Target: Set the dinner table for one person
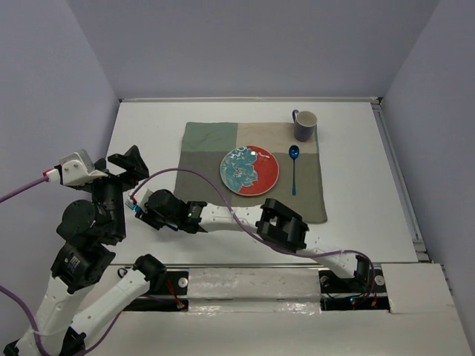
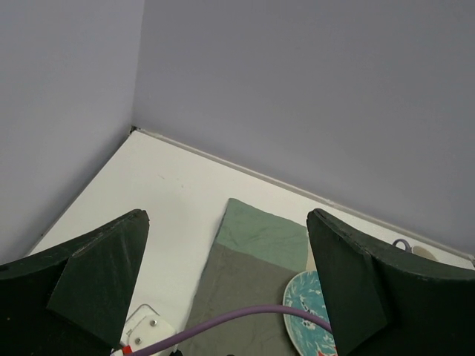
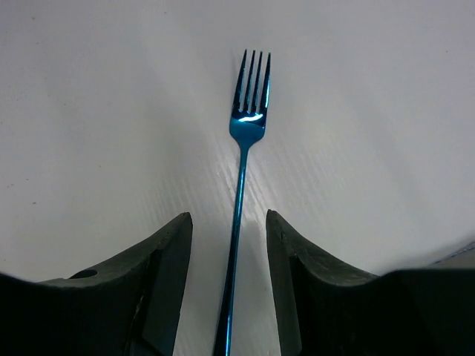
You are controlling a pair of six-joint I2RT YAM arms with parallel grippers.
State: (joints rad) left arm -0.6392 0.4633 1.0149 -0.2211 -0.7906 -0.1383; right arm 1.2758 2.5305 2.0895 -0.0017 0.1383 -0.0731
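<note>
A blue fork (image 3: 241, 170) lies flat on the white dinner table (image 3: 111, 111), tines pointing away. My right gripper (image 3: 228, 216) is open, low over the table, with one finger on each side of the fork's handle and a gap on both sides. In the top view it (image 1: 141, 206) sits left of the mat, hiding most of the fork. My left gripper (image 1: 128, 165) is open, empty and raised above the table's left side. A red and teal plate (image 1: 249, 170) sits on the green-and-beige mat (image 1: 208, 159), a blue spoon (image 1: 294, 169) lies right of the plate, and a purple mug (image 1: 304, 125) stands at the mat's far right corner.
The right arm stretches from its base at the near right across the front of the mat, with its purple cable (image 1: 200, 178) looping over the mat's near left part. Grey walls close in the table (image 1: 148, 133) on the far side, left and right.
</note>
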